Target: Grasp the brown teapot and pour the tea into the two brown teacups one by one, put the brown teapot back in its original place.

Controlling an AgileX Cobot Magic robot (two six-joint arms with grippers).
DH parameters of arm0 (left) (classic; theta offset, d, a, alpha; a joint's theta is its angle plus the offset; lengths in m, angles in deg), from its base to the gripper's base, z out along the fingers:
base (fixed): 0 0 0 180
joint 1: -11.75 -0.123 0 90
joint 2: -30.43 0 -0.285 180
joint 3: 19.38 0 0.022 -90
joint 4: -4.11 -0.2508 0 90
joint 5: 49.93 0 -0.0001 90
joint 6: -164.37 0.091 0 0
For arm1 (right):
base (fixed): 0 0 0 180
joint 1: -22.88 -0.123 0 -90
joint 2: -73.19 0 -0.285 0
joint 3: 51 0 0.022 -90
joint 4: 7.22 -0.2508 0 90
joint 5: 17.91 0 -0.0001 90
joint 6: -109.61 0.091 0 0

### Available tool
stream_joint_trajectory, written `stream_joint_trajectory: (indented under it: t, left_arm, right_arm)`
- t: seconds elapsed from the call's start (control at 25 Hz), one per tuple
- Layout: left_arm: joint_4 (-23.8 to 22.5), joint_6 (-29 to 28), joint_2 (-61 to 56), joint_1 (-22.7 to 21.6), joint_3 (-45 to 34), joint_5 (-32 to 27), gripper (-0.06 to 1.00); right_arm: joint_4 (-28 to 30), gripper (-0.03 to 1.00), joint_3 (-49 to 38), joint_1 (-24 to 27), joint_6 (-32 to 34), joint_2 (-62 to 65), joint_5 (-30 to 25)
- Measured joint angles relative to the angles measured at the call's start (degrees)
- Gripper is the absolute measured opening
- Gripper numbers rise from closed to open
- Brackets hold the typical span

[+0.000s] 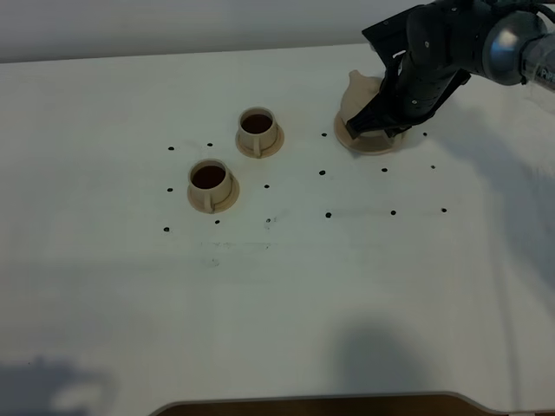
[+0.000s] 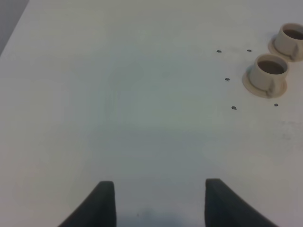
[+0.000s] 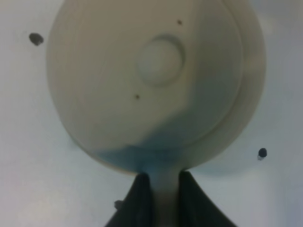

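You are looking at a white table (image 1: 277,295) marked with small black dots. Nearest you, toward ten o'clock from the table's middle, the first cup (image 1: 209,180) stands upright on its small saucer (image 1: 227,203), filled with dark tea; just beyond it, toward eleven o'clock, the second cup (image 1: 257,126) sits on its own saucer (image 1: 276,147), also holding dark tea. Both cups show their little handles on the near side. Farther back, at about one o'clock, the teapot (image 1: 357,94) rests upright on the wide saucer (image 1: 368,146), its spout pointing toward ten o'clock and its handle at the opposite end, so its long axis runs from ten to four o'clock. Your right gripper (image 3: 159,189) comes in from the handle end: in the right wrist view the round lid and its knob (image 3: 160,58) lie just ahead of the fingertips (image 3: 140,189), and the two dark fingers are clenched on the pale handle (image 3: 164,198) between them. Most of the pot is hidden under the arm in the high view. Your left gripper (image 2: 158,203) hangs over bare table well apart from the cups, its fingers (image 2: 105,201) spread and released, nothing between them.
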Motion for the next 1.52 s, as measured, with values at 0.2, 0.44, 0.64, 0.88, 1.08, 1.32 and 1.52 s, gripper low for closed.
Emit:
stream_joint_trajectory:
  t: [0.2,0.44,0.64,0.88,1.08,1.32,1.52]
  left_arm:
    - [0.0,0.0,0.0,0.0,0.0,0.0,0.46]
    - [0.0,0.0,0.0,0.0,0.0,0.0,0.46]
    - [0.0,0.0,0.0,0.0,0.0,0.0,0.46]
    - [0.0,0.0,0.0,0.0,0.0,0.0,0.46]
    - [0.0,0.0,0.0,0.0,0.0,0.0,0.46]
    - [0.0,0.0,0.0,0.0,0.0,0.0,0.46]
    - [0.0,0.0,0.0,0.0,0.0,0.0,0.46]
  right_arm:
    - [-0.1,0.11,0.0,0.0,0.0,-0.9,0.0]
    - [-0.1,0.11,0.0,0.0,0.0,-0.9,-0.1]
    - [-0.7,0.14,0.0,0.0,0.0,-0.9,0.1]
    - [-1.1,0.34,0.0,0.0,0.0,-0.9,-0.9]
    - [-0.9,0.45,0.0,0.0,0.1,0.4,-8.0]
    - [-1.5,0.45,0.0,0.0,0.4,7.8,-23.1]
    - [-4.1,0.4,-3.9,0.0,1.4,14.6,-25.4]
